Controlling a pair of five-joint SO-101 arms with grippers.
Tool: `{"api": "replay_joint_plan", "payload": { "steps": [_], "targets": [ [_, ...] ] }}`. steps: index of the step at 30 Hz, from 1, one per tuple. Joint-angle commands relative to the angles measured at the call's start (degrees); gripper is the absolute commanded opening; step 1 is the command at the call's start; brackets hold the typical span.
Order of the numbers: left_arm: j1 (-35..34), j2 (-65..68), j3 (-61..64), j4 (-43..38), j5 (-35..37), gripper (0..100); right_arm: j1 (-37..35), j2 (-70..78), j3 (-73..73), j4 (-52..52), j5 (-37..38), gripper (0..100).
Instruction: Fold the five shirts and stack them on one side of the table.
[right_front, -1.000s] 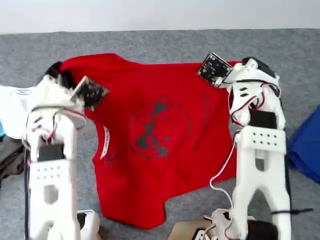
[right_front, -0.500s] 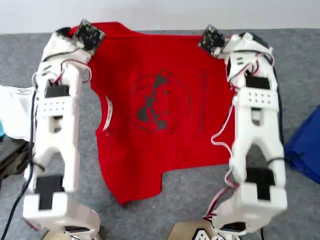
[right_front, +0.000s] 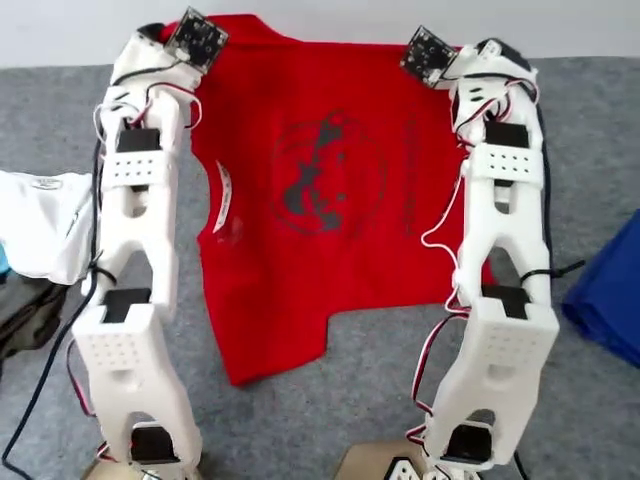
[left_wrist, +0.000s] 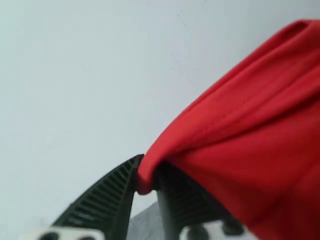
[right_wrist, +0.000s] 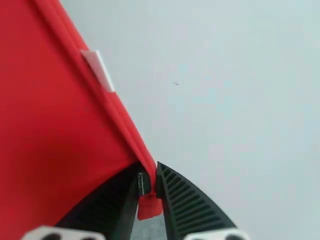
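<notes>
Left gripper (left_wrist: 145, 176) and right gripper (right_wrist: 148, 194) each pinch the shirt's (right_front: 320, 200) far edge; its length trails back nearside.

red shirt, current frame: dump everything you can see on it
The red shirt looks like soft knit cloth, with a dark round print on its front and a white label at the collar. The left gripper and right gripper are each shut on its far edge, holding that edge raised before the wall; the near part, one sleeve included, drapes on the grey table.
</notes>
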Motion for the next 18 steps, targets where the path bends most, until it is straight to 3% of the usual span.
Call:
{"api": "replay_joint_plan", "payload": {
  "steps": [1, 5, 18],
  "targets": [
    [-0.3, 1.6, -10.5, 6.8, 0.5, 0, 2.9, 0.0, -5.0, -0.7, 0.7, 0.9],
    [-0.3, 3.4, -17.5, 20.7, 0.5, 0, 2.3, -1.2, -5.1, 5.4, 0.7, 0.9],
    [4.0, 3.6, -31.1, 74.7, 0.4, 0, 2.2, -10.9, -5.1, 39.3, 0.4, 0.9]
  ]
}}
